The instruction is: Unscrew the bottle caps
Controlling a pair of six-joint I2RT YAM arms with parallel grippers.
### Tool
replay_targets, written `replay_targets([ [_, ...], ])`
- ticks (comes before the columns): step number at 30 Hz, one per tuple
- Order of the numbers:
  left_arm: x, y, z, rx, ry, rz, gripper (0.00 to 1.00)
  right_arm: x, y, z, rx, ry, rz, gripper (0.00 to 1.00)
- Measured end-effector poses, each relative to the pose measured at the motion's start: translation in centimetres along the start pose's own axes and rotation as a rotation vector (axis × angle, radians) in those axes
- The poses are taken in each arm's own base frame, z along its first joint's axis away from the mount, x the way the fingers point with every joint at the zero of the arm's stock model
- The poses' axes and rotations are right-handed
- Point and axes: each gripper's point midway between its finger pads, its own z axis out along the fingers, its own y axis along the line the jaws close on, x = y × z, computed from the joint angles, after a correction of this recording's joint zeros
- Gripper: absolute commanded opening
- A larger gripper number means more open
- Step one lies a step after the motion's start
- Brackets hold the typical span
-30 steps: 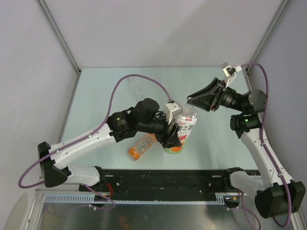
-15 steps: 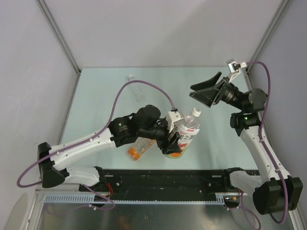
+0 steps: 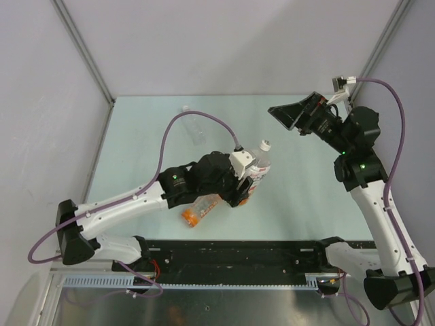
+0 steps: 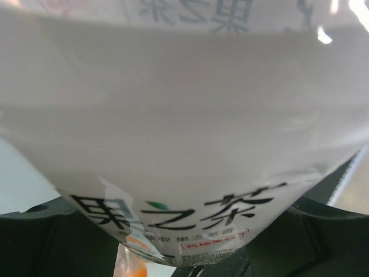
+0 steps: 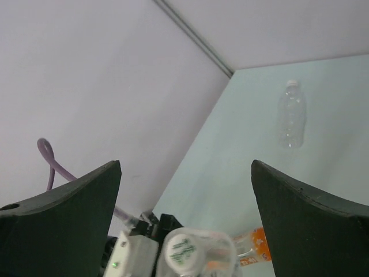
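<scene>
grey walls (image 3: pixel 224 47) close in a pale green desk (image 3: pixel 312 190), and you have three bottles in view. your left pincer (image 3: pixel 245 185) is clamped round the body of the labelled bottle (image 3: pixel 258 168), jaws partway apart with the white label pressed between them. in the left wrist view that label fills nearly everything, with the dark fingers (image 4: pixel 52 236) showing at the bottom corners. the bottle leans, its neck pointing up and to the right, and its white cap (image 3: pixel 265 145) sits on the neck. your right pincer (image 3: pixel 284 117) hangs high toward the far right, well apart from that bottle, jaws spread wide and holding nothing. its wrist view looks down between the two fingers onto the top of the cap. the orange bottle (image 3: pixel 200 209) lies on its side just beside the left pincer, near the front edge of the desk. the clear bottle (image 3: pixel 194 125) lies toward the far side, well apart from both arms, with a second cap (image 5: pixel 292 84) on its neck.
</scene>
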Motion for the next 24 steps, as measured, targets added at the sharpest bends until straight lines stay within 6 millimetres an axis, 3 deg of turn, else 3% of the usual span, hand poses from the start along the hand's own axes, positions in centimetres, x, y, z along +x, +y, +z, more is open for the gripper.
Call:
replay_targets([
  [5, 1.5, 3.2, 1.1, -0.189, 0.074, -0.018, 0.34, 1.1, -0.4, 1.0, 0.184, 0.012, -0.009, 0.99],
  [13, 2.2, 7.0, 1.4, -0.431, 0.158, -0.022, 0.34, 5.4, -4.5, 1.8, 0.466, 0.097, -0.050, 0.98],
  [19, 1.9, 8.6, 1.6, -0.552, 0.195, -0.022, 0.35, 8.1, -6.9, 3.1, 0.554, 0.167, -0.072, 0.95],
  [24, 2.6, 9.2, 1.8, -0.600, 0.238, -0.012, 0.35, 9.4, -7.9, 3.8, 0.574, 0.205, -0.075, 0.82],
])
